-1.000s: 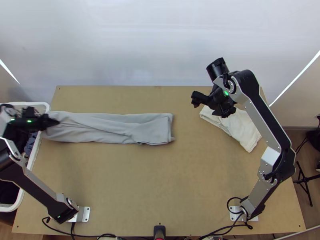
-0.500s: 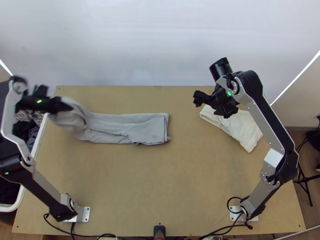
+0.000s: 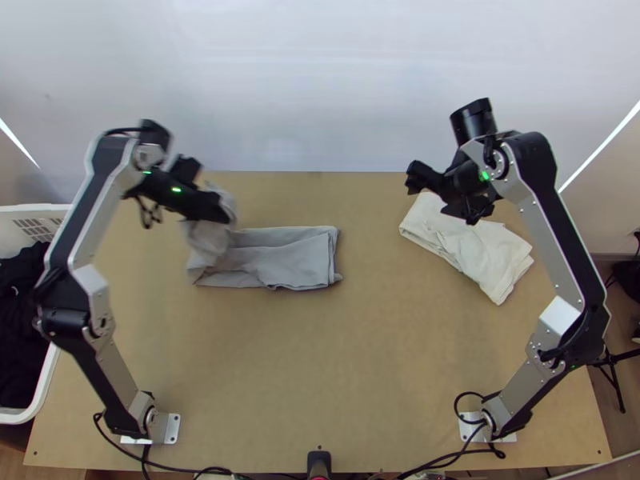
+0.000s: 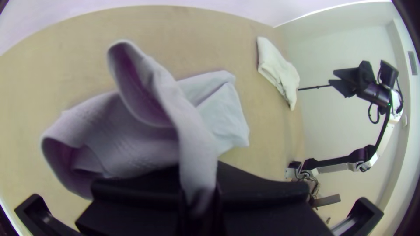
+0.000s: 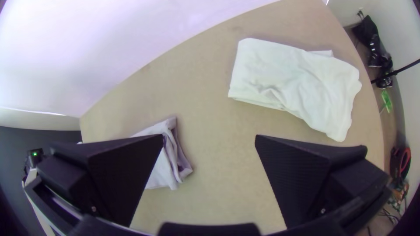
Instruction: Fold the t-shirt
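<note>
T-shirt (image 3: 268,258): your left gripper (image 3: 224,210) holds part between its fingers, remainder on desk (image 3: 320,360) beneath them; right gripper (image 3: 442,197), fingers wide.

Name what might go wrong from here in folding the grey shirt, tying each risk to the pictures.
The left gripper holds the grey shirt by a bunched bit of its raised end, which may land creased or crooked. The flatter end lies unheld on the table, the right gripper open away from it, so a pull might drag it.
</note>
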You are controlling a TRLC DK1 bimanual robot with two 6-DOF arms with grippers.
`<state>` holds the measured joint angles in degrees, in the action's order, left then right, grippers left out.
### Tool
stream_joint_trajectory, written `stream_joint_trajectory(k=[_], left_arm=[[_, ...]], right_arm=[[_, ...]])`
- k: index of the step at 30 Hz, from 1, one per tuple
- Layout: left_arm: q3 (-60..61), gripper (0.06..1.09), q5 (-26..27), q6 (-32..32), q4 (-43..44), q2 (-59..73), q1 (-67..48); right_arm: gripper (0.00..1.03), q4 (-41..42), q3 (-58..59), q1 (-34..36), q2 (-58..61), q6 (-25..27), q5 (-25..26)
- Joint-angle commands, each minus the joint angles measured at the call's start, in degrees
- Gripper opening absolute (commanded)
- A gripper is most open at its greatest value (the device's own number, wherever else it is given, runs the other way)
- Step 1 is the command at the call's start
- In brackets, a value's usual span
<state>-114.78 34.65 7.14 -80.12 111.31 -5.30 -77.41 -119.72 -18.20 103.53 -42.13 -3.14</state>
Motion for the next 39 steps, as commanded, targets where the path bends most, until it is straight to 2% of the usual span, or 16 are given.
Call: stream_joint_trajectory(k=[1, 9, 25, 26, 27, 28, 30, 32, 35, 39], left_arm=[[-1.1, 0.09, -3.5, -3.4, 2.1, 4.6, -7.9], [-1.5, 0.09, -4.9, -9.0, 7.2, 9.8, -12.5], [-7.7, 0.09, -6.7, -13.7, 9.0, 15.9, -20.9], [-8.3, 0.22, -8.2, -14.1, 9.7, 16.4, -21.5], [-9.4, 0.56, -8.4, -14.1, 9.6, 17.0, -22.0], [-11.3, 1.01, -8.3, -15.0, 9.4, 17.8, -22.5], [-16.4, 1.04, -6.0, -18.3, 8.7, 18.6, -24.1], [-19.0, 1.04, -3.3, -20.8, 14.2, 16.9, -26.1], [-19.0, 1.04, -3.1, -25.8, 23.4, 13.2, -27.4], [-17.4, 1.04, -3.1, -27.8, 24.9, 11.9, -25.0]], right_arm=[[0.98, 0.2, -1.7, 2.4, -0.9, 0.0, -1.5], [0.98, 0.2, -0.2, 3.3, -2.4, -0.1, -3.4], [0.98, 0.2, 0.1, 3.3, -3.4, -0.1, -4.5], [0.98, 0.2, 0.2, 3.3, -3.3, -0.1, -4.6], [0.98, 0.2, 0.2, 3.3, -3.4, -0.1, -4.6], [0.98, 0.2, 0.3, 3.2, -3.4, -0.1, -4.7], [0.98, 0.2, 1.2, 3.1, -3.4, -0.1, -4.8], [0.98, 0.3, 3.2, 2.9, -3.3, -0.1, -5.7], [0.98, 2.5, 6.3, 2.4, -3.2, -0.2, -6.0], [0.98, 4.1, 9.9, 0.7, -2.1, -0.3, -6.2]])
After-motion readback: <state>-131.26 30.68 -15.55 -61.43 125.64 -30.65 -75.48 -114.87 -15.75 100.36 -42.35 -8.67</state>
